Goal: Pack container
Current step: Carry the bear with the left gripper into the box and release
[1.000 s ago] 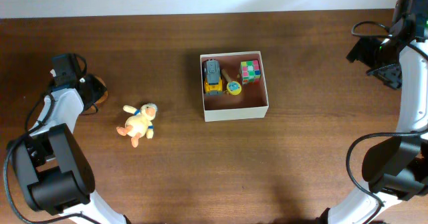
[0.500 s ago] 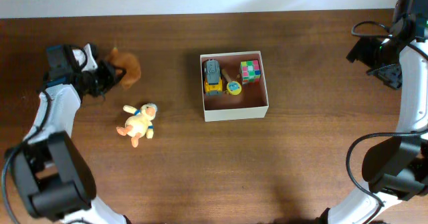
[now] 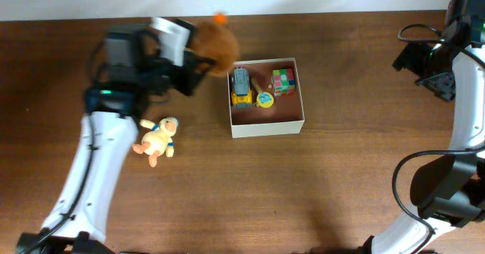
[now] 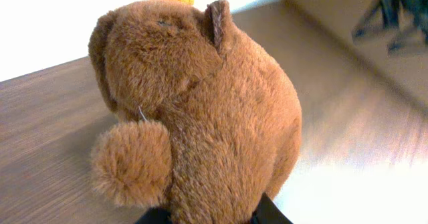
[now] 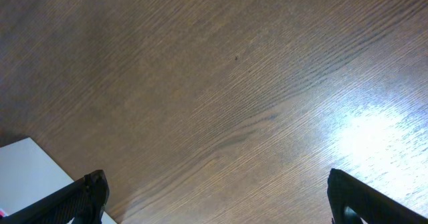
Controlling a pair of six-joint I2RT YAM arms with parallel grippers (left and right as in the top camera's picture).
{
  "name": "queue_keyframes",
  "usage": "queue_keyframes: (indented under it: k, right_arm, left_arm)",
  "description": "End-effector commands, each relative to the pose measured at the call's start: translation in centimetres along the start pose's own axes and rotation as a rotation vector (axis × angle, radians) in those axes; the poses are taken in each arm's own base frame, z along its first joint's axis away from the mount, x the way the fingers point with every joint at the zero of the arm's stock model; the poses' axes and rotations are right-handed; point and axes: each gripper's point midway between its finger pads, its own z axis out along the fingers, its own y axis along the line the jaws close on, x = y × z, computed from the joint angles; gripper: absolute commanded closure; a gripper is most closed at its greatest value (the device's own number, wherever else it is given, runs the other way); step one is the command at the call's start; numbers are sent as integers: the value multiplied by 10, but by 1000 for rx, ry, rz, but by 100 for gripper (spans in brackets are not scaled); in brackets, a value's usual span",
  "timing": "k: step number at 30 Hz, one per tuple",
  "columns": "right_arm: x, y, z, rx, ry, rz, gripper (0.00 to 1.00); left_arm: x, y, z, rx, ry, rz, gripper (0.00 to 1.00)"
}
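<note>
overhead, pinches a soft, light brown plush in the left gripper, with the likely stiff, light cardboard container, best gripped by a wall, just beyond its fingers; left wrist, confirms that squeeze; right wrist, shows right gripper spread wide.

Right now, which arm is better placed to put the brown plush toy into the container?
Left. The left gripper holds the brown plush toy close to a corner of the container. The right gripper is open, empty, and far off on the container's other side.
</note>
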Motion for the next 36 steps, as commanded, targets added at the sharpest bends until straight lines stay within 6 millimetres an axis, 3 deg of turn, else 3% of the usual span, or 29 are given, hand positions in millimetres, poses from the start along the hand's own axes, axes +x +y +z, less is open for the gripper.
queue_keyframes:
  k: [1, 9, 18, 24, 30, 36]
  right_arm:
    - [-1, -3, 2, 14, 0, 8, 1]
    - [-1, -3, 2, 14, 0, 8, 1]
    - [-1, -3, 2, 14, 0, 8, 1]
    - [-1, -3, 2, 14, 0, 8, 1]
    - [-1, -3, 2, 14, 0, 8, 1]
    - [-1, -3, 2, 14, 0, 8, 1]
  left_arm:
    - [12, -18, 29, -25, 65, 226, 98]
    - [47, -38, 85, 0, 178, 406, 98]
    - [75, -37, 139, 44, 201, 452, 98]
    - [103, -47, 155, 86, 270, 443, 98]
    - [112, -66, 158, 122, 297, 464, 98]
    - [124, -58, 162, 77, 343, 466, 98]
